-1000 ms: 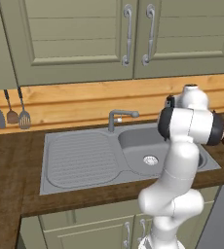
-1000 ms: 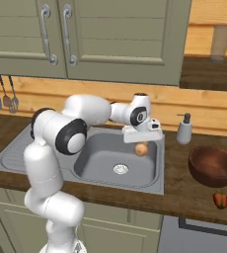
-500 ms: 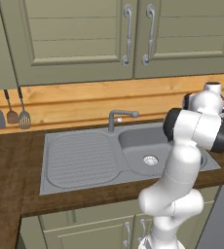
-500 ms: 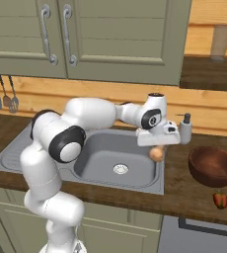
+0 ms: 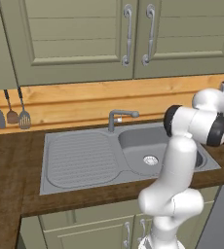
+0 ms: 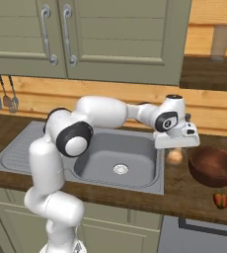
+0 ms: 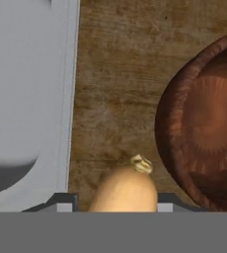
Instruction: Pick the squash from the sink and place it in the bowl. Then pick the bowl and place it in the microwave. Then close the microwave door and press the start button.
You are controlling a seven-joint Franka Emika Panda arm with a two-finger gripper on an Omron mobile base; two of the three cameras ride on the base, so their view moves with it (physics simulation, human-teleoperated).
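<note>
My gripper (image 6: 174, 148) hangs over the brown counter between the sink (image 6: 113, 160) and the bowl, shut on the squash (image 6: 174, 156), a small tan vegetable dangling below the hand. In the hand view the squash (image 7: 125, 190) pokes up between the two fingertips (image 7: 61, 202) with its stem end forward. The reddish-brown bowl (image 6: 214, 165) stands just right of the gripper, and the hand view has the bowl (image 7: 207, 128) along its right side. From the left base view the sink (image 5: 84, 158) lies empty, left of the arm. The microwave is out of view.
A grey faucet (image 5: 119, 116) stands behind the basin. Utensils (image 5: 11, 112) hang on the back wall at the left. A small red pepper (image 6: 219, 199) lies on the counter in front of the bowl. Cabinet doors (image 6: 86, 34) hang above.
The arm has carried the squash up out of the basin and rightward, past the sink's right rim, to just beside the bowl.
</note>
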